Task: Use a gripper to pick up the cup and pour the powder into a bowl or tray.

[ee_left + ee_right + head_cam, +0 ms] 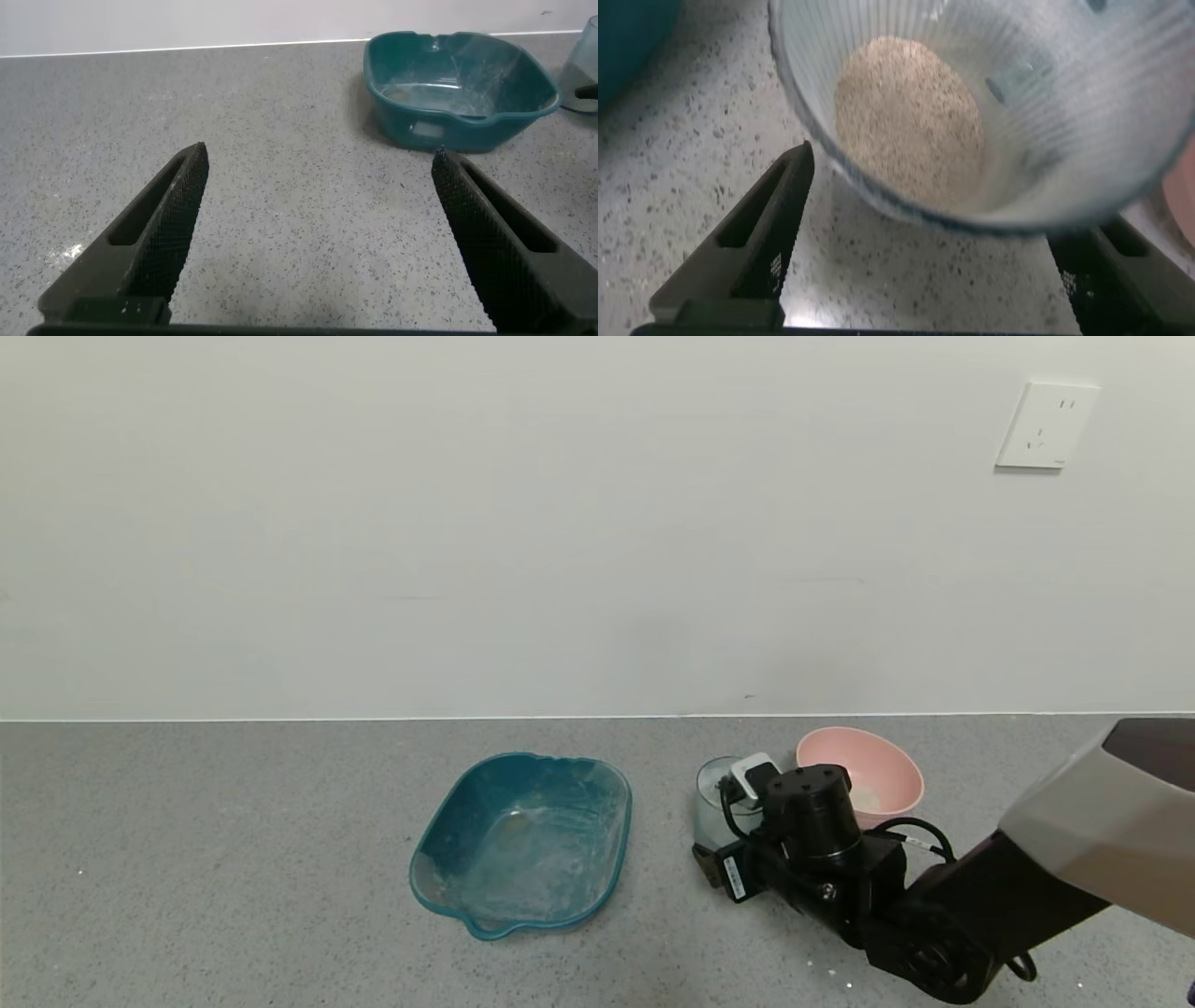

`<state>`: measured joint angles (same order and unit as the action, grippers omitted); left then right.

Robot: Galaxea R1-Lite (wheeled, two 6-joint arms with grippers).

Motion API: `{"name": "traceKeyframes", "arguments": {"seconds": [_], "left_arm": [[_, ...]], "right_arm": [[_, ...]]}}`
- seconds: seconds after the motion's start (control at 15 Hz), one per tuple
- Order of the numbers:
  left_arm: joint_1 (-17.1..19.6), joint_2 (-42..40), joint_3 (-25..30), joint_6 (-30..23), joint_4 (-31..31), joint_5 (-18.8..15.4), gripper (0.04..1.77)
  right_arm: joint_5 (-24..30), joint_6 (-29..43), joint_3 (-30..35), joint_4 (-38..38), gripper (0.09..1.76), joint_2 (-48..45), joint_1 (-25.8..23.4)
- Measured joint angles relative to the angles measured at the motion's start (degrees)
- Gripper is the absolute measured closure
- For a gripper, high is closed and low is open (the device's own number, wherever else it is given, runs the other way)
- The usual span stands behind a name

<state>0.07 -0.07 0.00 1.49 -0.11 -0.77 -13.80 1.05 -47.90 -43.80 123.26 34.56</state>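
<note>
The ribbed translucent cup (717,795) stands upright on the grey counter, just left of the pink bowl (873,770). My right gripper (738,826) reaches it from the front right, its white block (752,775) over the rim. In the right wrist view the cup (1083,103) fills the picture with beige powder (910,117) at its bottom. The right gripper (934,233) is open, one finger (757,243) on each side of the cup, the near one apart from its wall. My left gripper (318,187) is open and empty over bare counter.
A teal squarish tray (523,840) with a handle and dusty inside sits left of the cup; it also shows in the left wrist view (458,89). A white wall with a socket (1046,425) backs the counter. Powder specks lie near the right arm.
</note>
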Motion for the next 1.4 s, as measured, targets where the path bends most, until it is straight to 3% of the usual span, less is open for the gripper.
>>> {"name": "traceKeyframes", "arguments": {"seconds": [0.67, 0.93, 1.4], "left_arm": [[0.0, 0.0, 0.0, 0.0, 0.0, 0.0, 0.09], [0.0, 0.0, 0.0, 0.0, 0.0, 0.0, 0.09], [0.0, 0.0, 0.0, 0.0, 0.0, 0.0, 0.09]], "right_arm": [[-0.8, 0.0, 12.3, -0.1, 0.16, -13.2, -1.9], [-8.2, 0.4, 18.7, -0.4, 0.15, -19.3, -2.6], [-10.4, 0.5, 27.4, 0.1, 0.15, -31.2, -3.8]]}}
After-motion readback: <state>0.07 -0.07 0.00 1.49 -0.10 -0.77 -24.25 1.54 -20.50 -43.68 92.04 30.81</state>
